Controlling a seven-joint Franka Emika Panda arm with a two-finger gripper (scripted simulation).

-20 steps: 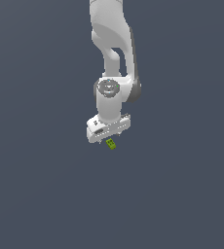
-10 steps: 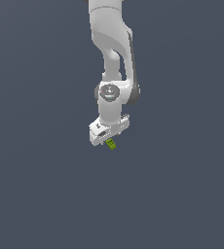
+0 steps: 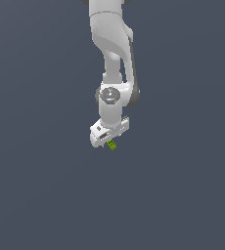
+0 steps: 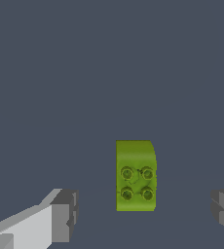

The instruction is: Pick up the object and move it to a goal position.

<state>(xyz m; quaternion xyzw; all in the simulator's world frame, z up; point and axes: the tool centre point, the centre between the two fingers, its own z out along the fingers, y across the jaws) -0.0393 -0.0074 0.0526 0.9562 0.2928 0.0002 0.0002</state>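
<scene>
Lime-green block (image 4: 136,176) lies flat on the surface, directly beneath the white gripper (image 4: 143,209); in the wrist view it sits between the two dark grey finger pads (image 4: 65,214), nearer to one pad than the other, with clear space on either side and no contact with either; the jaws stand wide apart, holding nothing. Four round studs in a square show on one end of the block's upper face; the other end is plain and slightly rounded at a corner; a darker side face is visible along one long edge.

In the exterior view the block (image 3: 112,144) appears as a small green piece just below the gripper (image 3: 109,139), at the lower edge of the white hand body; the Panda arm (image 3: 112,44) descends from the top of that view, its wrist pointing downward, with a round grey joint cap showing above the hand.

Surface: a uniform dark slate-grey plane (image 3: 46,195) fills both views entirely; no edge, seam, texture or marking can be made out; whether it is a desk or a floor cannot be told. No walls, furniture or other surroundings are distinguishable; the background is the same flat grey throughout. Lighting is even; no distinct shadow of the arm or the block is discernible.
</scene>
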